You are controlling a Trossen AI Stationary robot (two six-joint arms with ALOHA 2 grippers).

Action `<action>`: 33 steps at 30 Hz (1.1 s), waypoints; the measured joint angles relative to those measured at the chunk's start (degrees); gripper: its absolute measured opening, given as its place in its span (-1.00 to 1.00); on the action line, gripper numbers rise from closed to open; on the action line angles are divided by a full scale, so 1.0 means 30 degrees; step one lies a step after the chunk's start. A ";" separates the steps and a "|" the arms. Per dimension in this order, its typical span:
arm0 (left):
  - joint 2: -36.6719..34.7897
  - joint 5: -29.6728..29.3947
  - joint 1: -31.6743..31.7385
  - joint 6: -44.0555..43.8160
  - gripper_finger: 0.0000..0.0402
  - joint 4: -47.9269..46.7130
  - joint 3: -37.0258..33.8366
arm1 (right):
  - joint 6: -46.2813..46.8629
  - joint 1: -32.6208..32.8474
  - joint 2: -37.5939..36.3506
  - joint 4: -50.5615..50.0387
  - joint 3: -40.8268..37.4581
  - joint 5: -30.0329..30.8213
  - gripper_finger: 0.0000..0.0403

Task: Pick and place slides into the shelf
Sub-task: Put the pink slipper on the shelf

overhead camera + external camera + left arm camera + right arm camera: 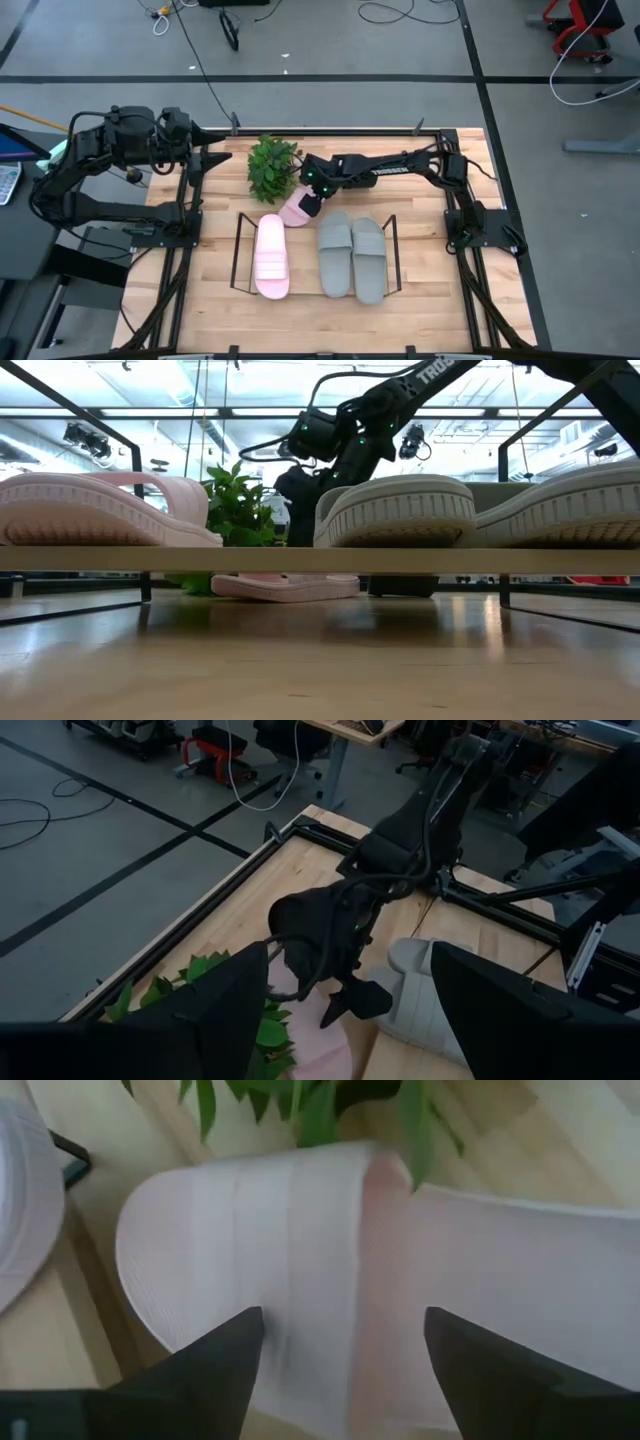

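Observation:
One light pink slide (293,210) lies flat on its sole on the table, between the plant and the shelf's far side (285,586). My right gripper (312,196) is open and low over it. In the right wrist view its fingers (215,1370) stand on either side of the slide's wide strap (300,1250); I cannot tell if they touch. The black wire shelf (240,250) holds the other pink slide (272,258) and two grey-green slides (335,252), (368,260). My left gripper (222,158) waits open at the table's far left.
A green plant in a black pot (272,168) stands right beside the loose pink slide, and its leaves reach over the strap (320,1105). There is a free gap on the shelf (303,262) between the pink and grey-green slides. Black rails (470,230) edge the table.

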 joint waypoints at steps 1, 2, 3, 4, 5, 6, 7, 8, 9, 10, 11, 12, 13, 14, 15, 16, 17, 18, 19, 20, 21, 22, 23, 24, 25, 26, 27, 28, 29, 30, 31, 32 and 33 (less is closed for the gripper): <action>0.0000 -0.0003 -0.0003 0.0000 0.42 0.0000 0.0000 | 0.0033 0.0050 0.0166 0.0113 0.0000 0.0014 0.40; -0.0006 -0.0003 -0.0004 -0.0007 0.42 0.0006 0.0000 | 0.0185 0.0093 0.0246 0.0257 0.0000 0.0009 0.37; -0.0007 -0.0004 0.0003 -0.0003 0.42 0.0000 -0.0005 | 0.0513 0.0121 0.0296 0.0225 0.0000 0.0005 0.33; -0.0007 -0.0004 0.0003 0.0008 0.42 0.0000 0.0000 | 0.0834 0.0134 0.0315 0.0183 0.0000 0.0005 0.27; -0.0007 -0.0001 -0.0004 0.0022 0.42 -0.0007 0.0000 | 0.1141 0.0137 0.0315 0.0180 0.0000 -0.0025 0.18; -0.0007 -0.0004 0.0002 0.0022 0.42 -0.0017 0.0000 | 0.1262 0.0137 0.0315 0.0166 0.0000 -0.0090 0.07; -0.0007 -0.0004 0.0003 0.0024 0.42 -0.0023 0.0000 | 0.1277 0.0144 0.0315 0.0137 0.0000 -0.0152 -0.06; -0.0007 -0.0004 0.0003 0.0051 0.42 -0.0029 0.0000 | 0.1269 0.0150 0.0315 0.0089 0.0000 -0.0158 -0.21; -0.0007 -0.0004 0.0003 0.0071 0.42 -0.0029 0.0000 | 0.1282 0.0156 0.0297 0.0088 0.0000 -0.0151 -0.37; -0.0007 -0.0004 0.0003 0.0080 0.42 -0.0035 0.0000 | 0.1270 0.0155 0.0260 0.0055 0.0000 -0.0200 -0.54; -0.0007 -0.0004 0.0003 0.0080 0.42 -0.0041 0.0000 | 0.1230 0.0152 0.0237 0.0064 0.0000 -0.0214 -0.73; -0.0007 -0.0004 0.0003 0.0080 0.42 -0.0044 0.0000 | 0.1221 0.0152 0.0228 0.0048 0.0000 -0.0262 -0.86; -0.0007 -0.0004 0.0003 0.0080 0.42 -0.0051 0.0000 | 0.1230 0.0151 0.0228 0.0032 0.0000 -0.0285 -0.91; -0.0007 -0.0004 0.0003 0.0081 0.42 -0.0060 0.0000 | 0.1327 0.0144 0.0228 -0.0002 0.0000 -0.0265 -0.91; -0.0007 -0.0004 0.0000 0.0087 0.42 -0.0066 0.0000 | 0.1513 0.0144 0.0228 -0.0009 0.0000 -0.0266 -0.91; -0.0007 -0.0004 0.0003 0.0087 0.42 -0.0087 0.0000 | 0.1643 0.0144 0.0228 -0.0009 0.0000 -0.0254 -0.92; -0.0007 -0.0004 0.0003 0.0095 0.42 -0.0132 0.0000 | 0.1691 0.0149 0.0228 -0.0009 0.0000 -0.0231 -0.94; -0.0007 -0.0004 0.0003 0.0102 0.42 -0.0159 -0.0001 | 0.1686 0.0152 0.0228 -0.0002 0.0000 -0.0212 -0.95; -0.0007 -0.0004 0.0003 0.0102 0.42 -0.0153 0.0000 | 0.1761 0.0162 0.0228 -0.0020 0.0026 -0.0169 -0.95; -0.0007 -0.0004 0.0003 0.0109 0.42 -0.0157 0.0000 | 0.1906 0.0167 0.0228 -0.0039 0.0084 -0.0146 -0.95; -0.0007 -0.0004 0.0003 0.0119 0.42 -0.0153 0.0000 | 0.1970 0.0173 0.0228 -0.0063 0.0133 -0.0134 -0.95; -0.0007 -0.0004 0.0003 0.0124 0.42 -0.0153 0.0000 | 0.1961 0.0173 0.0228 -0.0096 0.0235 -0.0131 -0.95; -0.0007 -0.0004 0.0003 0.0125 0.42 -0.0153 0.0000 | 0.1845 0.0173 0.0235 -0.0147 0.0364 -0.0083 -0.95; -0.0007 -0.0004 0.0003 0.0131 0.42 -0.0153 0.0000 | 0.1757 0.0195 0.0235 -0.0155 0.0495 -0.0032 -0.95; -0.0007 -0.0004 0.0003 0.0131 0.42 -0.0153 0.0000 | 0.1716 0.0203 0.0249 -0.0207 0.0664 -0.0038 -0.95; -0.0007 -0.0004 0.0003 0.0131 0.42 -0.0153 0.0000 | 0.1678 0.0210 0.0250 -0.0213 0.0813 -0.0054 -0.95; -0.0007 -0.0004 0.0003 0.0131 0.42 -0.0153 0.0000 | 0.1642 0.0198 0.0250 -0.0213 0.0961 -0.0033 -0.95; -0.0007 -0.0004 0.0003 0.0131 0.42 -0.0153 0.0000 | 0.1640 0.0177 0.0250 -0.0262 0.1091 -0.0025 -0.95; -0.0007 -0.0004 0.0003 0.0131 0.42 -0.0153 0.0000 | 0.1630 0.0164 0.0252 -0.0493 0.1238 -0.0017 -0.95; -0.0007 -0.0004 0.0003 0.0131 0.42 -0.0153 0.0000 | 0.1615 0.0159 0.0257 -0.0814 0.1372 -0.0017 -0.95; -0.0007 -0.0004 0.0003 0.0131 0.42 -0.0153 0.0000 | 0.1580 0.0151 0.0257 -0.1119 0.1468 -0.0016 -0.95; -0.0007 -0.0004 0.0003 0.0131 0.42 -0.0153 0.0000 | 0.1560 0.0144 0.0257 -0.1341 0.1515 0.0004 -0.95; -0.0007 0.0001 0.0003 0.0131 0.42 -0.0153 0.0000 | 0.1493 0.0150 0.0257 -0.1548 0.1588 0.0016 -0.95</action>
